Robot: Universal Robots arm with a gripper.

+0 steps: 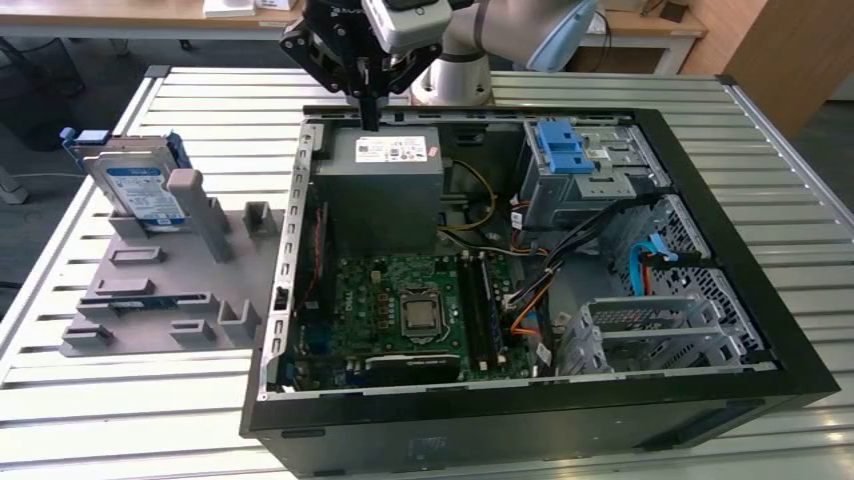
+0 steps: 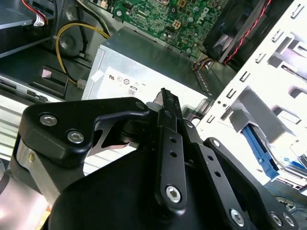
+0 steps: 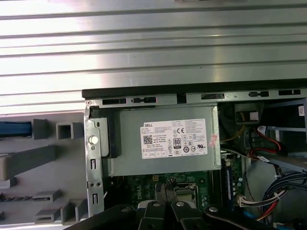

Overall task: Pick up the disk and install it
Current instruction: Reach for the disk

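White sticker (image 3: 175,139) with barcode and certification marks on grey power supply (image 3: 163,166), white-and-blue label (image 1: 144,196) on the disk (image 1: 130,180)

The arm (image 1: 461,62) was made of smooth silver-grey tubes with rounded joints, and one joint housing (image 1: 558,30) looked pale blue-grey. A light grey boxy block (image 1: 400,18) sat at the wrist. The end effector (image 1: 368,126) was matte black and tapered to narrow fingers (image 1: 366,108). In the second wrist view its links (image 2: 168,158) were flat black bars with rounded ends. Silver screws (image 2: 173,193) with hex sockets pinned them, and small round holes ran along the middle bar. A brushed silver part (image 2: 29,165) sat beside the links.
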